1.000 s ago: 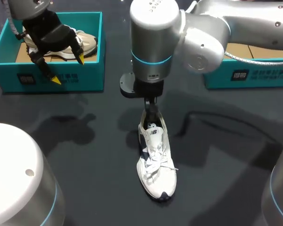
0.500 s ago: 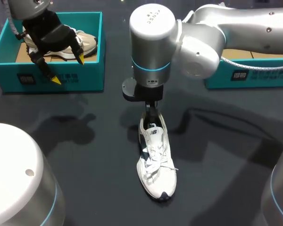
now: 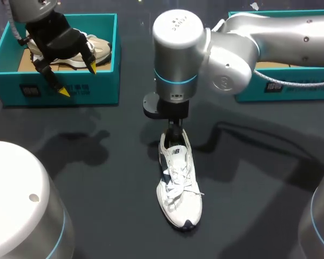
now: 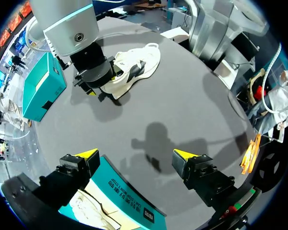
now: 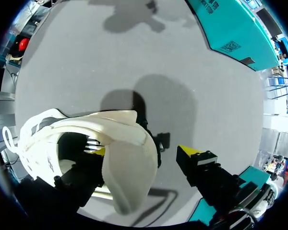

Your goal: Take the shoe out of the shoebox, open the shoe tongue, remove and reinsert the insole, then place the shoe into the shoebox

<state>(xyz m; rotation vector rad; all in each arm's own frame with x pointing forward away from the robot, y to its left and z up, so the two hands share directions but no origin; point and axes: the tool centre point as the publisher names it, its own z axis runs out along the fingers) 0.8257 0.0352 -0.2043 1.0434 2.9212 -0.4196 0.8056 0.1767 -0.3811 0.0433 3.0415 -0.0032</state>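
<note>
Table [image 3: 97, 162]: dark, matte.
Shoe [image 3: 178, 189]: centre, toe at 6 o'clock; likely light, soft; best gripped at stiffer heel [image 5: 129, 163].
Right gripper [image 5: 143, 151]: fingers [image 5: 188, 152] spread astride heel, not pinching.
Left gripper [image 3: 77, 79]: spread, empty, 10 o'clock.

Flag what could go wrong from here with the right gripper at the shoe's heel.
1. The right gripper straddles the heel of the shoe, one finger inside, the other outside and apart from it. Shutting would likely clamp only the heel wall, not what lies inside.
2. The left gripper hangs open over the shoebox, far from the shoe, so nothing steadies it. A pull could drag or tip it on the table.
</note>
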